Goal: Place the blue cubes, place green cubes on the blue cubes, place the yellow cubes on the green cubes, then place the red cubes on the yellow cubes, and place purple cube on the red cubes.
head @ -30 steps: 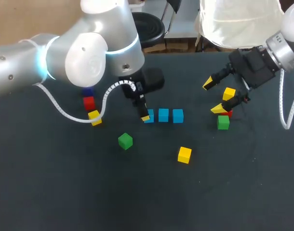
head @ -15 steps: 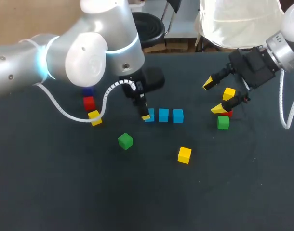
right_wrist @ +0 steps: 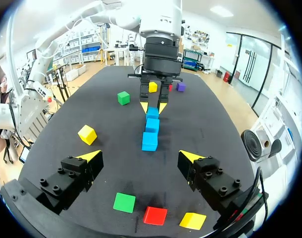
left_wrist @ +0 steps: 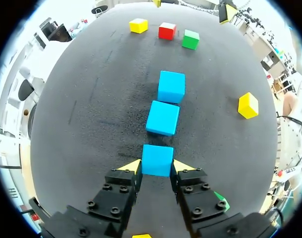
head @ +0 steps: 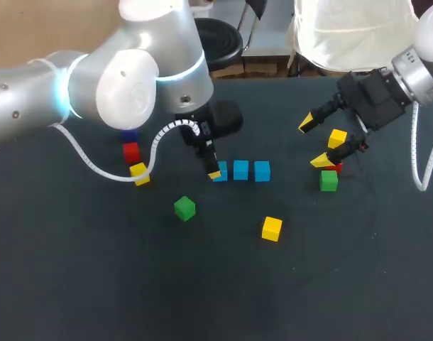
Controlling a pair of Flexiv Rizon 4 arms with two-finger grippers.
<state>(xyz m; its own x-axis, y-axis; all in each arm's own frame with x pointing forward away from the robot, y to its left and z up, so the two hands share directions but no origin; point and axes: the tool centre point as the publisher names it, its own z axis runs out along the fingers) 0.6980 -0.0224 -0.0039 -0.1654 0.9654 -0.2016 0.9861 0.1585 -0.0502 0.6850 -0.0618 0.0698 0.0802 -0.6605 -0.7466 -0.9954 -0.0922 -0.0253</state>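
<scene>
Three blue cubes lie in a row mid-table. My left gripper (head: 215, 170) (left_wrist: 157, 167) is shut on the leftmost blue cube (head: 221, 172) (left_wrist: 157, 160), which rests on the table; the other two blue cubes (head: 240, 170) (head: 262, 171) lie just beyond it. A green cube (head: 184, 208) and a yellow cube (head: 272, 229) lie nearer the front. At the left, a yellow cube (head: 139, 172), a red cube (head: 131, 152) and a purple cube (head: 129, 136) sit close together. My right gripper (head: 314, 142) (right_wrist: 141, 156) hangs open over a yellow cube (head: 337, 138), a red cube (head: 335, 168) and a green cube (head: 329, 180).
The black table (head: 216, 284) has bare room across its front half. My left arm's white cable (head: 96, 165) loops low beside the yellow, red and purple cubes at the left.
</scene>
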